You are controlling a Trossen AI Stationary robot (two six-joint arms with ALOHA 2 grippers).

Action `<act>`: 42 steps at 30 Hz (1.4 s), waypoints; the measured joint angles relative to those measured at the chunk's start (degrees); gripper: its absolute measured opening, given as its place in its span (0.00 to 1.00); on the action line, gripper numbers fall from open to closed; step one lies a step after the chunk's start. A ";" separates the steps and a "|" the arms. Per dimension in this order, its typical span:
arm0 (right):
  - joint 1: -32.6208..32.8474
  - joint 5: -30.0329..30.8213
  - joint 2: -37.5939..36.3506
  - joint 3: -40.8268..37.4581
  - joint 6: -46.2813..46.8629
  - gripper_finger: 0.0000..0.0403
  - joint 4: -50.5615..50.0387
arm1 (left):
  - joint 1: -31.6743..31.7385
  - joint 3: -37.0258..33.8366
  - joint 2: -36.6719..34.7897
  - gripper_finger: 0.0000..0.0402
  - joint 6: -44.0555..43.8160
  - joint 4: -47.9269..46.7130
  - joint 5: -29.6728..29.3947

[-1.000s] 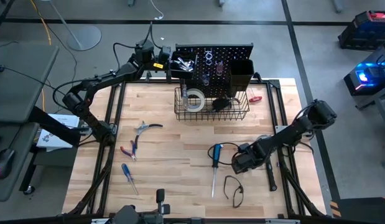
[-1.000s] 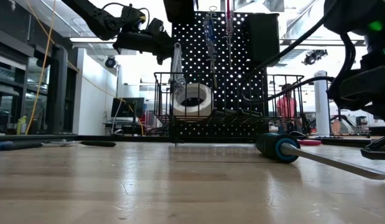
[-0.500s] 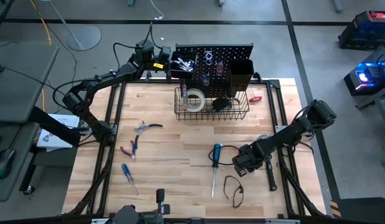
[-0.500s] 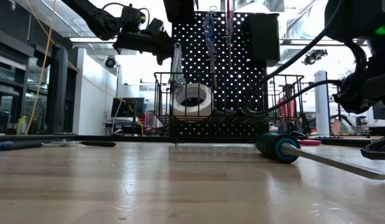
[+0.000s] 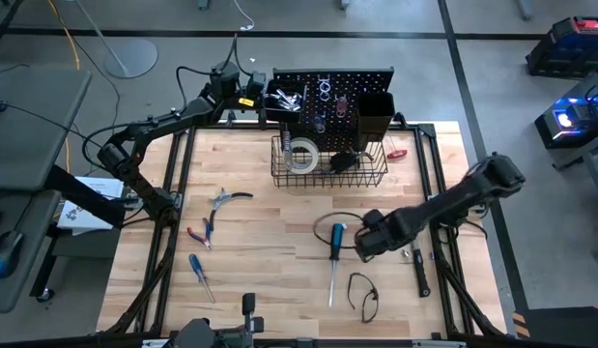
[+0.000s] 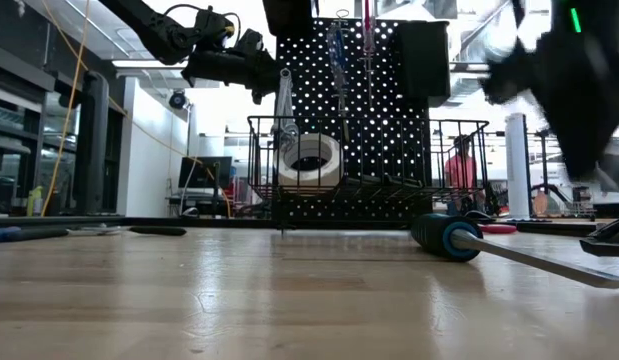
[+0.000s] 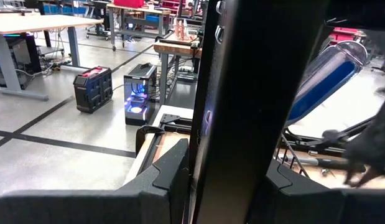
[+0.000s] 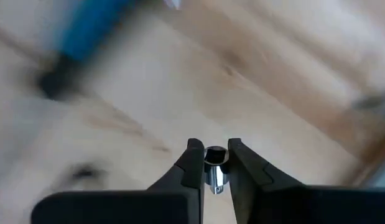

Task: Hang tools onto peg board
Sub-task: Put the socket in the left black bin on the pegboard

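The black peg board stands upright at the table's far edge, with tools on it and a white tape roll in its wire basket. My left gripper is shut on the board's left edge. My right gripper hovers above the table right of centre, pointing down, shut on a small silver tool. A blue-handled screwdriver lies flat on the table just left of it. My left gripper has the peg board's left edge between its two fingers, coming level from the table's left. The board stands upright. My right gripper pinches the small silver tool's round end between its two fingers from above. The tool is clear of the table.
Pliers, silver pliers and a second blue screwdriver lie at the table's left. A black loop and a black-handled tool lie near right. A red tool lies beside the basket. A person shows beyond the table.
My right gripper has risen from the tabletop and shifted a little toward the table's left and far edge, nearer the blue-handled screwdriver, turning about its own axis as it rose. The screwdriver has not moved.
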 joint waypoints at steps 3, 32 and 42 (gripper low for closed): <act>-0.90 8.91 -2.70 9.28 -4.53 0.07 -2.53 | 0.02 0.00 0.00 0.27 0.00 0.00 0.02; -37.32 10.24 15.37 65.44 -64.72 0.33 34.16 | 0.00 -0.02 0.02 0.27 0.17 0.00 -0.05; -34.80 10.25 14.55 79.23 -61.69 0.62 6.45 | 0.00 -0.02 0.02 0.27 0.43 0.05 -0.13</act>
